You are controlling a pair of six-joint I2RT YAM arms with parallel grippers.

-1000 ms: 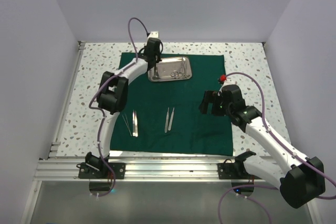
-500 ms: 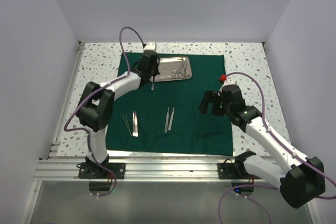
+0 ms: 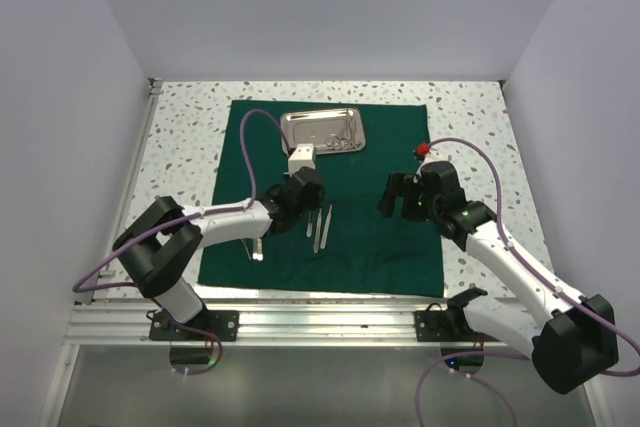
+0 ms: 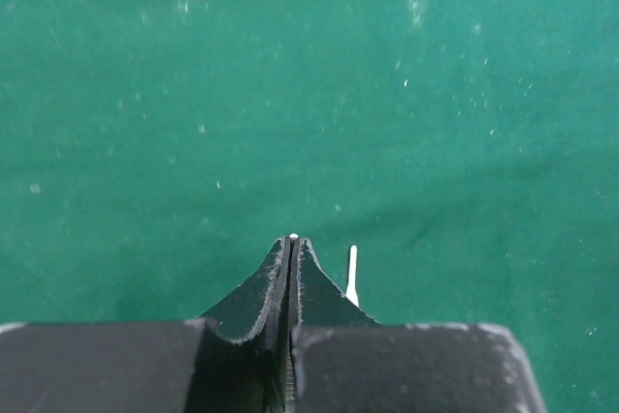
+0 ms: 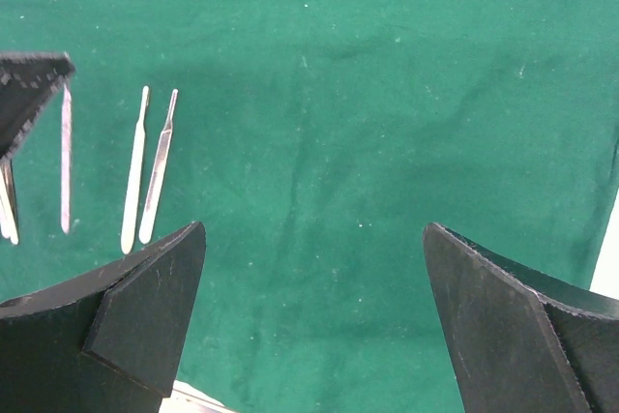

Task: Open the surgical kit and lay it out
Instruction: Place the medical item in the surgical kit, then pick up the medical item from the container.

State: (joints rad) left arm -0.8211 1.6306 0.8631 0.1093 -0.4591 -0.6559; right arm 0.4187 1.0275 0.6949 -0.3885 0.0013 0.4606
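Two slim tools (image 5: 135, 171) lying on green cloth (image 3: 380, 147), long axes near-to-far, just right of left gripper (image 4: 293, 249). Pressed shut on third thin tool (image 5: 66, 162), parallel to them. Right gripper (image 3: 393, 197) spread wide, farther off. Tray (image 3: 298, 127) beyond, at cloth's far edge.

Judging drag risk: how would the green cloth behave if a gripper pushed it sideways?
The green cloth looks floppy: soft creases show in the right wrist view, so a push would likely bunch it rather than slide it whole. The steel tray and slim instruments resting on it would probably shift along.
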